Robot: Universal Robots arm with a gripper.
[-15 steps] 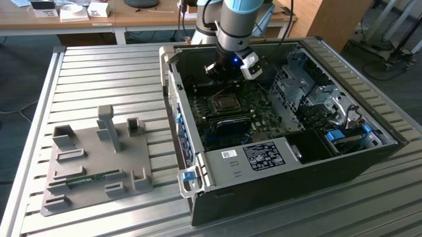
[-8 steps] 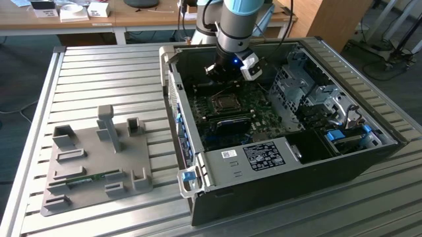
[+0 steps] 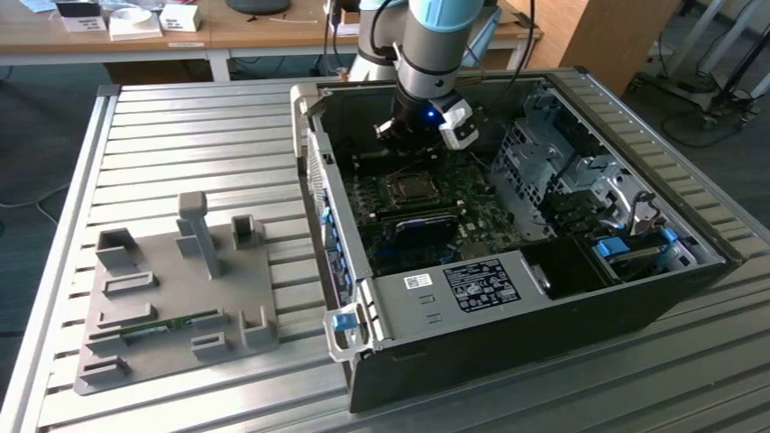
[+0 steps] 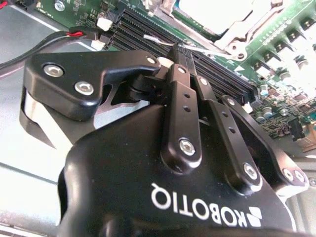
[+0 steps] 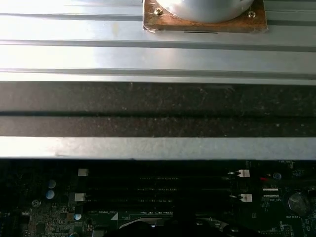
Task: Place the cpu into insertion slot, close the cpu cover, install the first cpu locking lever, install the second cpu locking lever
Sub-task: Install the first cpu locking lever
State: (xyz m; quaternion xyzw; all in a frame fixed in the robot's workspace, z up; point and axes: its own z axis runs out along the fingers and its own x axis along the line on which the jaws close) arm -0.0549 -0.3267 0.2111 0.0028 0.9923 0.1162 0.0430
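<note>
The tool [image 4: 175, 50] is hanging closed inside the computer case [image 3: 506, 298], over the green motherboard [image 3: 421, 216]. Its tips are meeting just beside a thin locking lever [image 4: 210, 51] near the insertion slot [image 3: 407, 188].

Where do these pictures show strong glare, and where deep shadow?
Second wrist view: glare bleaches the insertion slot white. First wrist view: the motherboard is dark, the table bright. Exterior view: the inside of the computer case is dim.
</note>
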